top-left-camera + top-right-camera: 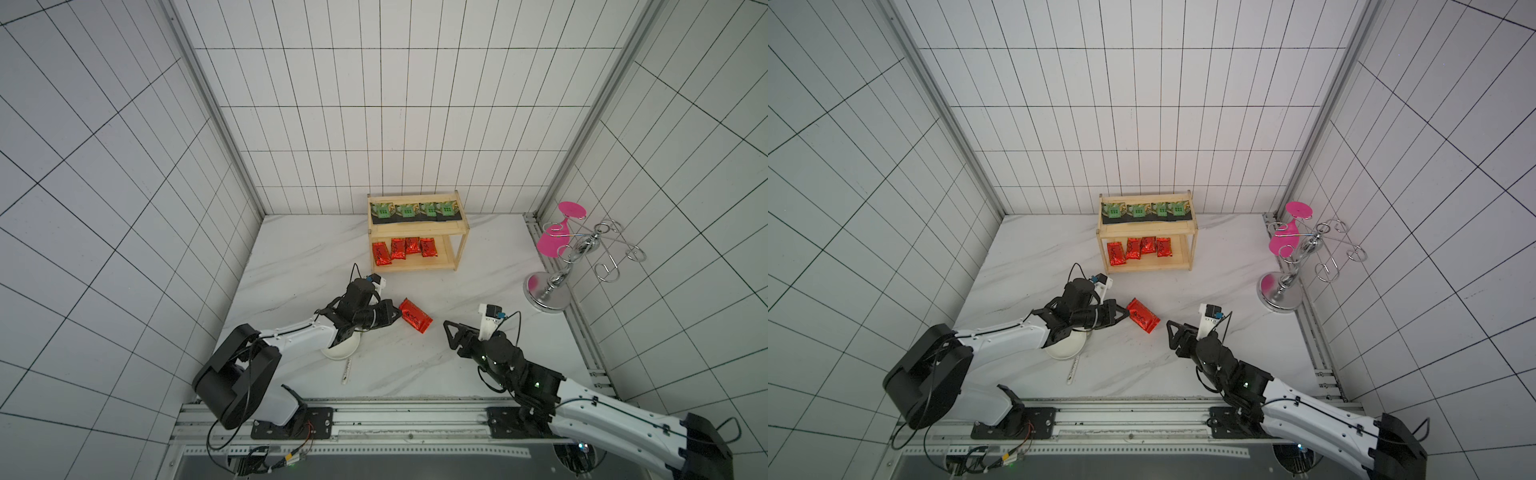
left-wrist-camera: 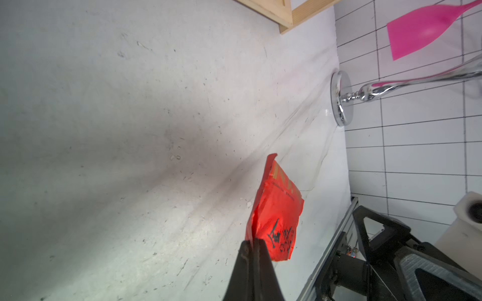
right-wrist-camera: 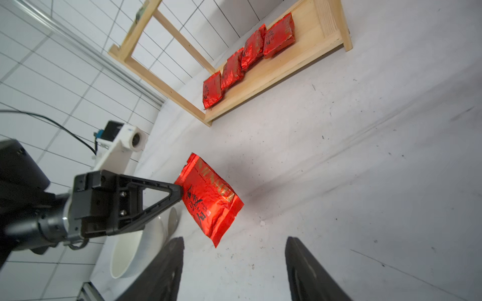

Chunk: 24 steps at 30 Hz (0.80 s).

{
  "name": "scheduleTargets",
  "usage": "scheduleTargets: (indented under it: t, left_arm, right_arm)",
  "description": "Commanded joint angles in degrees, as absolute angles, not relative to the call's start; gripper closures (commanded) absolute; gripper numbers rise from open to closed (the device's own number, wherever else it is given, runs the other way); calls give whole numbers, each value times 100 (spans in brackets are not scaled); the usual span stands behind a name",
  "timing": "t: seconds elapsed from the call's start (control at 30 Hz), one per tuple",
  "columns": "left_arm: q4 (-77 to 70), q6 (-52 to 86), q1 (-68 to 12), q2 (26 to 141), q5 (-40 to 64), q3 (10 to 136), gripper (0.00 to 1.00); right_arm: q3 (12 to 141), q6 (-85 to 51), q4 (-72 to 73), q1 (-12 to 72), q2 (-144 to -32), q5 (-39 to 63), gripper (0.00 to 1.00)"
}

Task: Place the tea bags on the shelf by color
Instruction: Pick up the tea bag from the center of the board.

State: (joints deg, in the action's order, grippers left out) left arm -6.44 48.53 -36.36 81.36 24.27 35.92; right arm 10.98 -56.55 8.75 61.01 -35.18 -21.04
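**A:** Start left, quick. What's there?

**B:** White bowl (image 1: 340, 352) on the table (image 1: 307, 257), near-left, partly under the left arm. A thin white strip (image 1: 347, 371) lies just near of it.

**A:** Left gripper (image 1: 400, 316)?

**B:** Jaws together, pinching the left edge of one red pouch (image 1: 415, 318). The left wrist view shows the two fingers (image 2: 242, 260) pressed flat on the foil rim.

**A:** Where's the pouch relative to it?

**B:** It sticks out to the right of the fingertips, tilted. It's off the marble, and the right wrist view shows its shadow lying apart from it on the table. That puts it mid-table, well near of the shelf (image 1: 419, 266).

**A:** What's on the shelf?

**B:** It's far centre. The top board has black sachets (image 1: 411, 212) with green centres in a row, four of them. The lower board has four red pouches (image 1: 398, 248), bunched toward its left end, and some overlap.

**A:** Right gripper (image 1: 449, 334)?

**B:** Jaws apart, nothing between them. It sits right of the held pouch and points at it with a clear gap, no contact. In the right wrist view the pouch hangs just beyond the spread fingers (image 3: 300, 263), not inside them.

**A:** Far right?

**B:** Chrome stand (image 1: 545, 294) with an upside-down pink goblet by the right wall, well apart from both grippers.
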Motion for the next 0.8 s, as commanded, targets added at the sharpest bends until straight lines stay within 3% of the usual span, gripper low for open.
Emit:
scheduleTargets:
  t: [0.0,0.27,0.57,0.77]
  left_arm:
    - [-1291,5357,-3638,7842,2637,3570,100]
    - [-1664,5640,-3643,7809,2810,3609,100]
    - [-1881,5739,-3693,7875,2850,3547,100]
    - [-1878,5713,-3688,7906,2830,3536,100]
  right_arm:
    - [923,-6609,1359,5725,-3433,-1627,33]
    - [977,-7230,3610,4683,-4867,358,30]
    - [966,-7480,5745,4570,-6635,1067,62]
    - [872,-7611,6128,4553,-6818,1116,85]
